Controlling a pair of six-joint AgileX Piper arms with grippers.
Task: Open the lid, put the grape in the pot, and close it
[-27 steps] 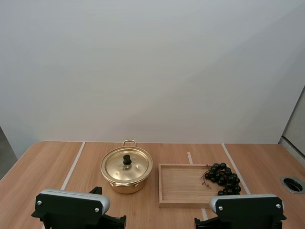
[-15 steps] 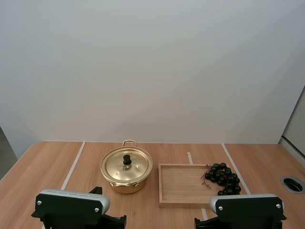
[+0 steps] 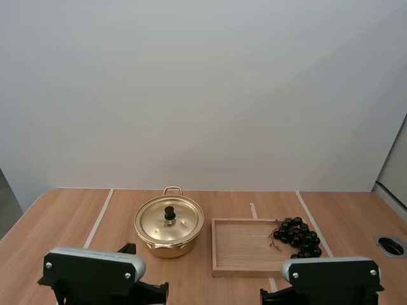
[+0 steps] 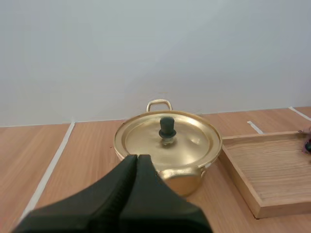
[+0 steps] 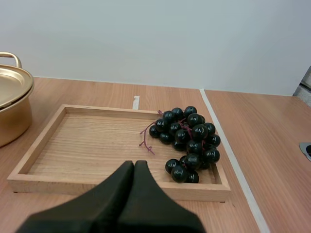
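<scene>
A gold pot [image 3: 168, 236] [image 4: 167, 160] stands on the table with its lid [image 3: 169, 219] [image 4: 167, 143] on, topped by a black knob [image 3: 170, 213] [image 4: 167, 127]. To its right a wooden tray [image 3: 245, 246] [image 5: 92, 145] holds a bunch of dark grapes [image 3: 297, 237] [image 5: 188, 141] at its right end. My left gripper [image 4: 137, 159] is shut on nothing, its tips in front of the pot's near side. My right gripper [image 5: 134, 165] is shut too, short of the tray's near rim. Both grippers show at the table's near edge in the high view.
White tape lines [image 3: 98, 219] run across the wooden table. A round cable hole [image 3: 390, 245] sits at the far right of the table. A plain white wall stands behind it.
The left gripper has shifted slightly to the left and up in the high view. The pot, tray and grapes have not moved.
</scene>
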